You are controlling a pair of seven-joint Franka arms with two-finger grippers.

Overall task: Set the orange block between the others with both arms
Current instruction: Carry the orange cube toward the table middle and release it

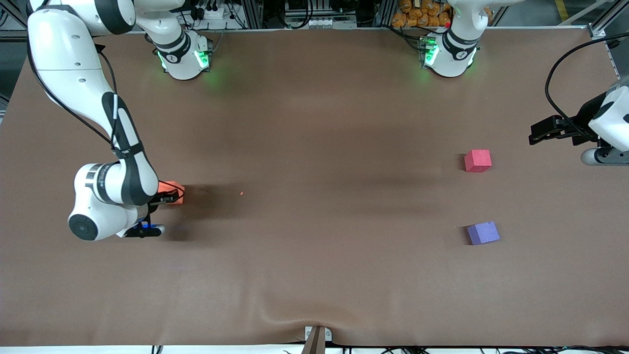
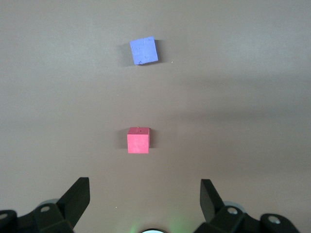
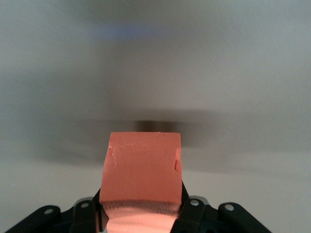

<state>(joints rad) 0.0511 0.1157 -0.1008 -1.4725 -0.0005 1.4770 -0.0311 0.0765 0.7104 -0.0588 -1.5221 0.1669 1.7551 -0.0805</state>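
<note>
orange block (image 3: 143, 165), pinkish-red cube (image 1: 477, 161), purple cube (image 1: 483, 232)

Front view: high, facing both robot bases, whole table (image 1: 314, 275).
Left wrist view: looks down from above; shares red cube (image 2: 138, 141) and purple cube (image 2: 144, 50) with front.
Right wrist view: close on orange block (image 3: 142, 167).

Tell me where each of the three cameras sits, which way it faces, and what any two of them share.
Front view: high across the table, facing both arms' bases; shows right gripper shut on the orange block.
Left wrist view: on the left wrist, looking down past the open left gripper at the pinkish-red cube and purple cube.
Right wrist view: on the right wrist, close on the orange block.
Shared: front and left wrist views both show the two cubes.
</note>
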